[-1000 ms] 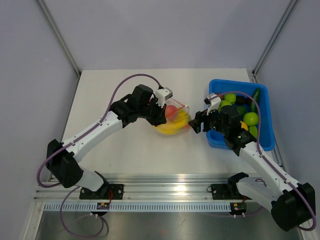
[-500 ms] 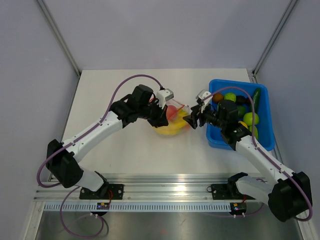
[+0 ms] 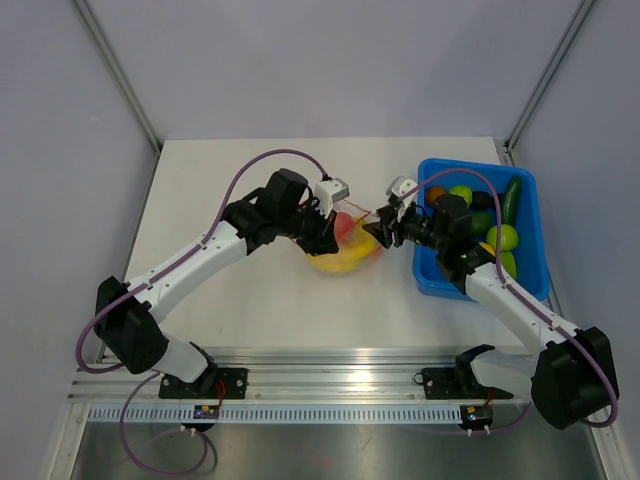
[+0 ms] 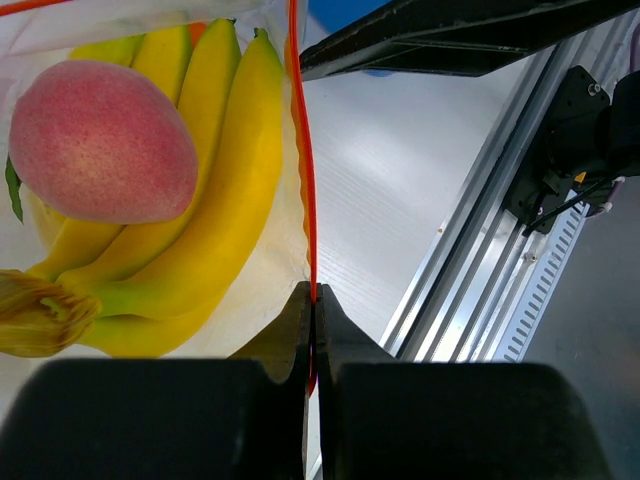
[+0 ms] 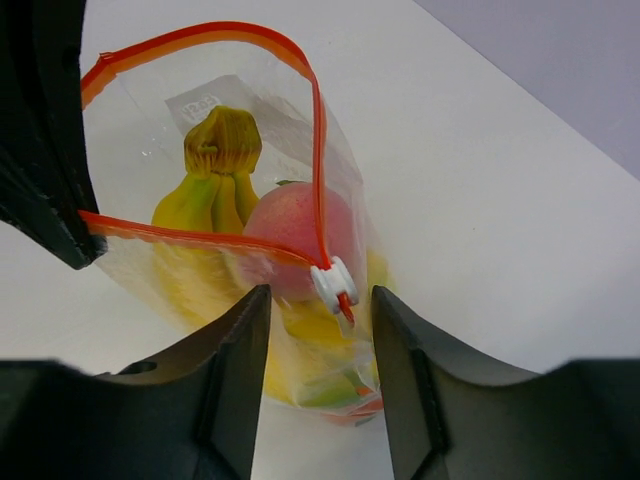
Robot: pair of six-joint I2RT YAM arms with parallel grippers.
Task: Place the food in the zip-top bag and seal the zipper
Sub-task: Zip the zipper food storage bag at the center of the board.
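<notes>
Overhead, the zip-top bag (image 3: pixel 347 250) sits on the tabletop (image 3: pixel 230 170) between the left gripper (image 3: pixel 328 228) and the right gripper (image 3: pixel 374 232), near the blue bin (image 3: pixel 432 284). From the left wrist, the left gripper (image 4: pixel 312 298) is clenched on the zipper (image 4: pixel 303 150), with the bananas (image 4: pixel 235 190) and peach (image 4: pixel 100 140) inside the bag. From the right wrist, the right gripper (image 5: pixel 320 300) is closing, its jaws flanking the white slider (image 5: pixel 331 281). The bag mouth gapes open.

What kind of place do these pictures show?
Probably a robot test cell in a lab: two arms bolted to an aluminium rail, a white table between plain grey walls, toy fruit in a blue bin.
</notes>
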